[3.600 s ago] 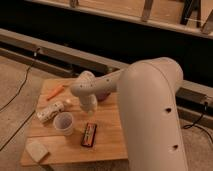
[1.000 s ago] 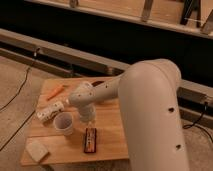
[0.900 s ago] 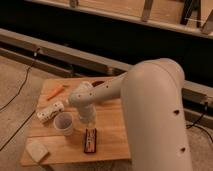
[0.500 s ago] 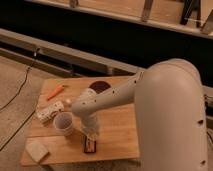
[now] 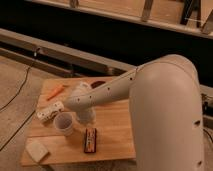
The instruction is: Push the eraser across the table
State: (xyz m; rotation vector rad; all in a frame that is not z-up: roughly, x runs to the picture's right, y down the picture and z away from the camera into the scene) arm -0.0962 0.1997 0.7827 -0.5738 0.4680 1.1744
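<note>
The eraser (image 5: 90, 140), a small black block with a red-orange strip, lies flat on the light wooden table (image 5: 116, 134) near its front edge, just right of the white cup (image 5: 64, 123). My gripper (image 5: 86, 117) hangs at the end of the big white arm, pointing down at the tabletop just behind the eraser's far end and right beside the cup. I cannot tell whether it touches the eraser.
A pale beige block (image 5: 37, 149) lies at the front left corner. A white oblong block with dark spots (image 5: 50, 111) sits left of the cup. An orange stick-like thing (image 5: 56, 91) and a dark red object (image 5: 98, 83) lie at the back. My arm covers the table's right side.
The arm swung down to the eraser, and the eraser slid a little toward the front edge. In the last half second the gripper drew back slightly from it.
</note>
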